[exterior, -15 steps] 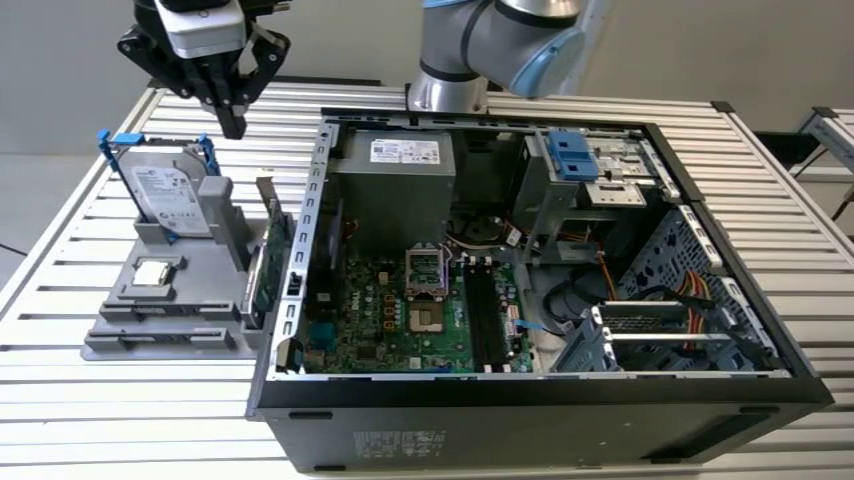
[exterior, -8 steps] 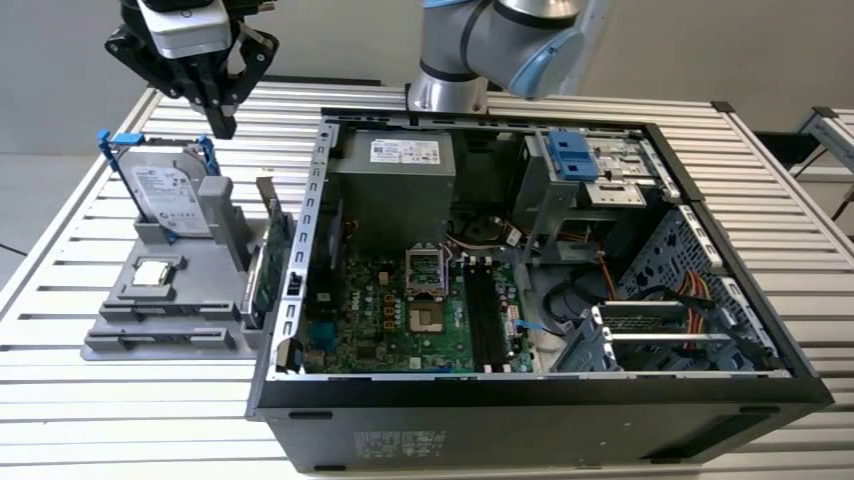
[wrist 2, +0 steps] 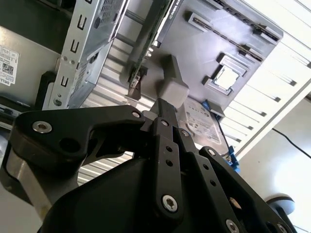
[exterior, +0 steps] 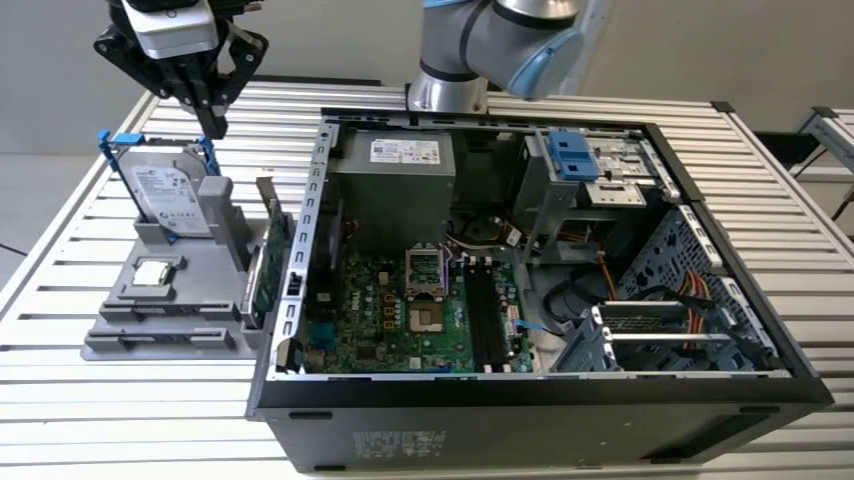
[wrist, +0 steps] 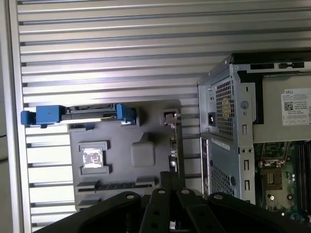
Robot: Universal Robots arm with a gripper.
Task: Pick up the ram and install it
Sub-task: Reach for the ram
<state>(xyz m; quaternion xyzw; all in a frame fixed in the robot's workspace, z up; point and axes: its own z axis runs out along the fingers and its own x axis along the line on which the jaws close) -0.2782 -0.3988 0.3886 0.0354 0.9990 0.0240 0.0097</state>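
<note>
Hovering at ten o'clock of the dark computer case, the black gripper, fingers closed and seemingly empty, is risking clipping the silver blue-clipped hard drive just below.

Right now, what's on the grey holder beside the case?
Upright hard drive, a flat chip, and a green card on edge. The drive and card cover the holder behind them.

Desk: silver, ribbed slats. Fixture tray: plain grey. Hard drive: silver, with blue clips. Motherboard: green. Computer case: black. Claw: black.
</note>
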